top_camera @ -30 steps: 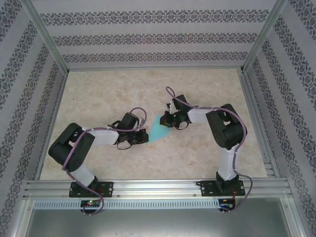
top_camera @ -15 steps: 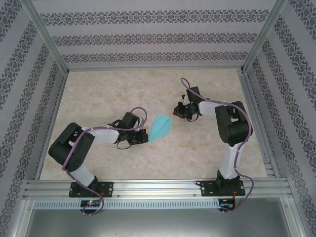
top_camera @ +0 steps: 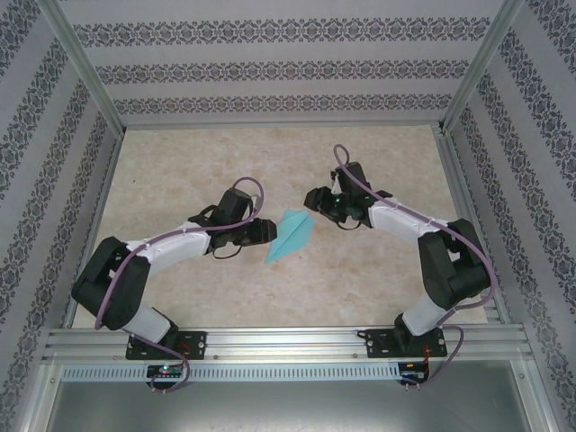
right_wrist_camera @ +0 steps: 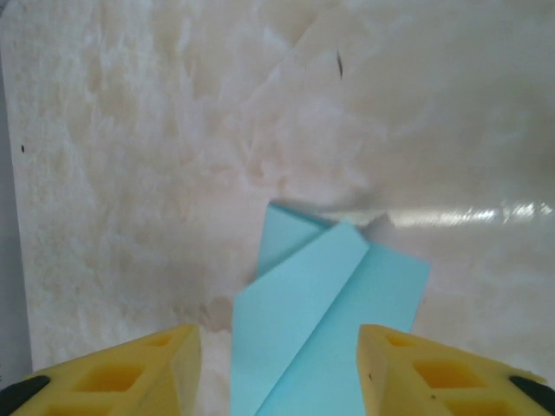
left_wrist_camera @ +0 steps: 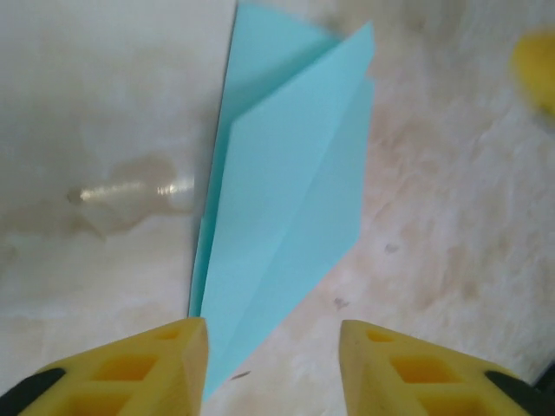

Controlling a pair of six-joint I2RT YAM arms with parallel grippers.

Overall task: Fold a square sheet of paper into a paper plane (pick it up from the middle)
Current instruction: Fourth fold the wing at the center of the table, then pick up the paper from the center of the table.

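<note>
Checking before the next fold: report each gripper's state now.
Left gripper: open, not gripping the paper plane.
Right gripper: open, holding nothing.

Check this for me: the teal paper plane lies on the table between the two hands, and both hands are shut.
Wrong on the hands. The paper plane lies on the table between them, but the left hand and right hand are both open: each wrist view shows its yellow fingers standing apart.
</note>
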